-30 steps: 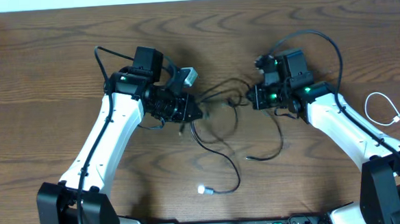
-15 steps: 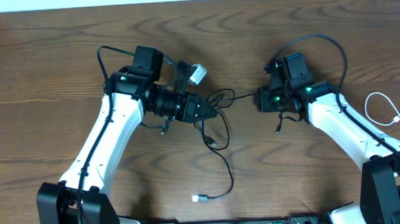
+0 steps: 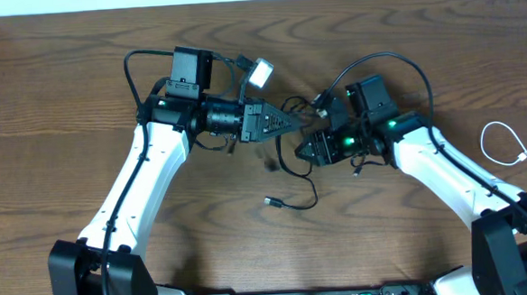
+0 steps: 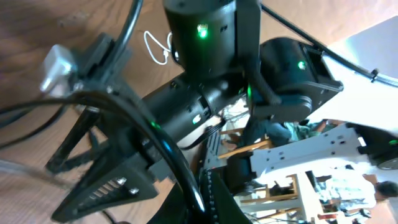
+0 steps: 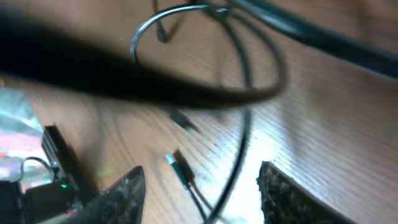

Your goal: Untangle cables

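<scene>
the left gripper is pinching the black cable over the middle of the table, its loose plug end trailing nearer. just right, the right gripper is closing its fingers around 1 strand. the white cable is lying far right.

Both grippers sat close together near the middle of the table. The left gripper reached in from the left. The right gripper was just beside it, a touch to its right and nearer the front edge. The tangled cable looped between them and just in front, then trailed toward the front. Its plug end lay on the table, ahead of both grippers. From the right wrist, that cable ran between the fingers. The other cable lay well apart, out by the right edge.
</scene>
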Robot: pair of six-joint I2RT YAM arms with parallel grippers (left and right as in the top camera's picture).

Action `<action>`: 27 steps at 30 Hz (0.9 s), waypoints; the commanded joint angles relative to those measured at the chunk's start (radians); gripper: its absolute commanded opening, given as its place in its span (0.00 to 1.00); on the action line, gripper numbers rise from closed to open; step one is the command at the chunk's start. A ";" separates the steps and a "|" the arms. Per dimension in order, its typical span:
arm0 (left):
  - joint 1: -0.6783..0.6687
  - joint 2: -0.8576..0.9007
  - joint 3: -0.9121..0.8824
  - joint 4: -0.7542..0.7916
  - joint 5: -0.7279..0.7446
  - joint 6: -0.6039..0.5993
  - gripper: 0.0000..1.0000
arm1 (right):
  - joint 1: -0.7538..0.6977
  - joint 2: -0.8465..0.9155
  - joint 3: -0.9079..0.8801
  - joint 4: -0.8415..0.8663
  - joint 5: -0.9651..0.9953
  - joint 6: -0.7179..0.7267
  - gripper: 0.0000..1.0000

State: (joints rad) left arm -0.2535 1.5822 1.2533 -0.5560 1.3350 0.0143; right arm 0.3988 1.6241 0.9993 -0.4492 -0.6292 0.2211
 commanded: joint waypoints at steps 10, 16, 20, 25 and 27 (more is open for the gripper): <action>0.056 0.004 0.016 0.020 0.099 -0.070 0.08 | 0.065 -0.002 -0.077 -0.024 0.450 0.374 0.15; 0.092 0.004 0.016 0.021 0.093 -0.072 0.08 | 0.054 -0.002 -0.107 -0.033 0.514 0.420 0.01; 0.161 0.004 0.016 0.020 0.086 -0.072 0.08 | 0.010 -0.002 -0.106 -0.103 0.687 0.422 0.06; 0.282 0.004 0.016 0.011 0.086 -0.073 0.08 | -0.095 -0.002 -0.106 -0.158 0.777 0.412 0.06; 0.326 0.004 0.016 0.006 0.086 -0.073 0.08 | -0.135 -0.002 -0.106 -0.166 0.777 0.410 0.02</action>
State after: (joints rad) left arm 0.0158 1.5822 1.2533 -0.5453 1.3899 -0.0559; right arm 0.3130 1.6241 0.9009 -0.6060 0.0574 0.6239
